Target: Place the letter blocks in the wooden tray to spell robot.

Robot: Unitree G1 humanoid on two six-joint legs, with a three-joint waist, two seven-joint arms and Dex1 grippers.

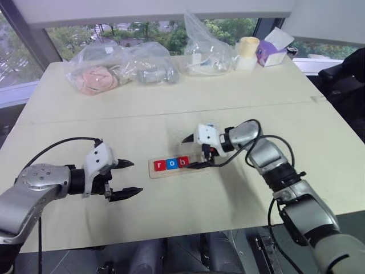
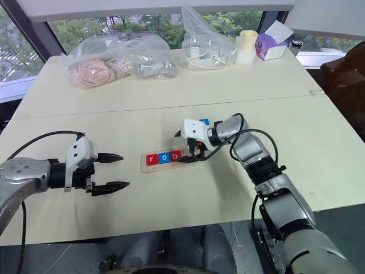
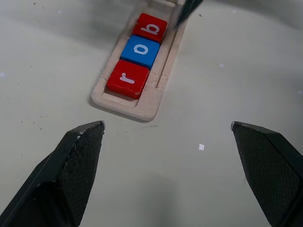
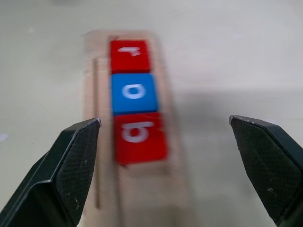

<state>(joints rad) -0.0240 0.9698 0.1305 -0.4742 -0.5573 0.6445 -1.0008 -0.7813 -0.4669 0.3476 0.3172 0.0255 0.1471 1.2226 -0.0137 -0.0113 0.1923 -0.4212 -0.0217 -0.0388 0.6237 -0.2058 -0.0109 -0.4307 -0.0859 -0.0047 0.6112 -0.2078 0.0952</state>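
Clear plastic bags point(image 1: 122, 71), a pale cup point(image 1: 247, 52) and a purple box point(image 1: 271, 52) line the cream table's point(image 1: 171, 103) far edge. Red r, blue o and red b letter blocks point(image 1: 170, 164) sit in the pale wooden tray point(image 3: 142, 109) mid-table. Right gripper point(image 1: 191, 152) hangs spread-fingered over the tray's bare end; left gripper point(image 1: 128, 178) hovers near, fingers apart.

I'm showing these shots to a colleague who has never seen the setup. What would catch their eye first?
Most striking is the long pale wooden tray at mid-table, with a red "r" block, a blue "o" block and a red "b" block side by side at its left end. The right gripper sits over the tray's bare right end, jaws open. The left gripper waits open to the tray's left.
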